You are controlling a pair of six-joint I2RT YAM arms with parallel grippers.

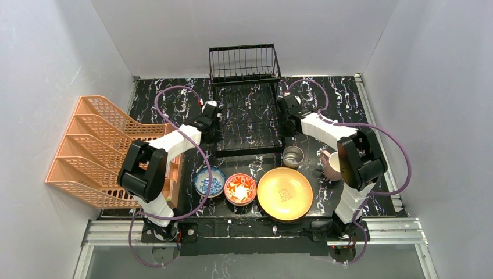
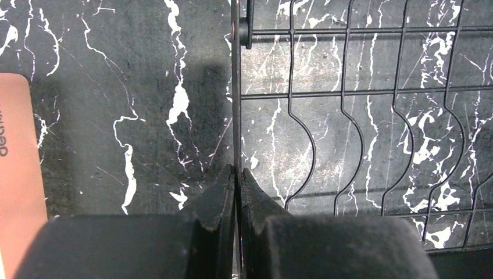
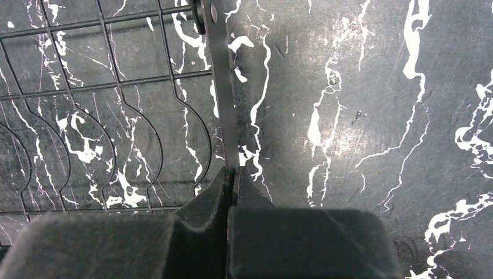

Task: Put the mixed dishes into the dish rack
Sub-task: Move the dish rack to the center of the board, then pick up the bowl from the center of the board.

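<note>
The black wire dish rack (image 1: 247, 116) stands at the back middle of the marble table. My left gripper (image 1: 211, 129) (image 2: 238, 171) is shut on the rack's left side wire (image 2: 235, 104). On the other side, my right gripper (image 1: 287, 124) (image 3: 233, 170) is shut on the rack's right side bar (image 3: 220, 87). The dishes sit in front of the rack: a blue-patterned bowl (image 1: 210, 181), a red floral bowl (image 1: 240, 189), a large yellow plate (image 1: 285, 193), a steel cup (image 1: 293, 156) and a pink mug (image 1: 332, 165), partly hidden by the right arm.
An orange plastic lattice rack (image 1: 99, 148) fills the left side, close behind the left arm; its edge (image 2: 17, 174) shows in the left wrist view. White walls close in the table at the left, back and right.
</note>
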